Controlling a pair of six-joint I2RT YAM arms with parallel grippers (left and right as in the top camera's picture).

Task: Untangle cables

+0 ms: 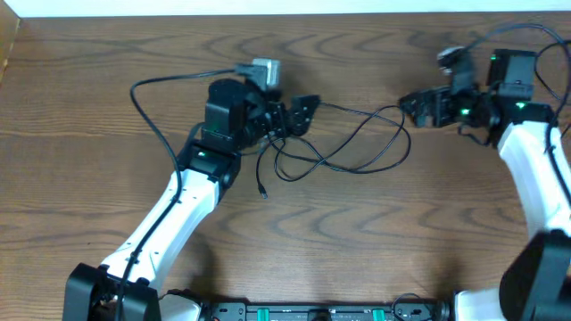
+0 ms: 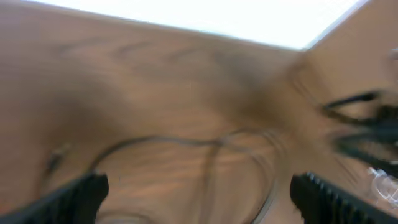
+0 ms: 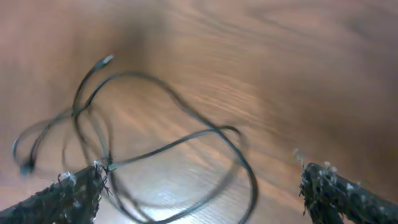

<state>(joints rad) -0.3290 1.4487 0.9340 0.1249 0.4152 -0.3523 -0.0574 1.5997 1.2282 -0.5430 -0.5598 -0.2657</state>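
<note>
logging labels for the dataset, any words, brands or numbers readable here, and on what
None can be read.
The cables and the wooden table show no print.
The arm bases at the bottom edge are too small to show any marking.
Both wrist views are blurred.

Overhead sharp, evenly lit, soft shadows. Left wrist: heavy motion blur, cables (image 2: 180, 140) smeared, top edge blown white. Right wrist: mild blur, sheen on table (image 3: 280, 74).
</note>
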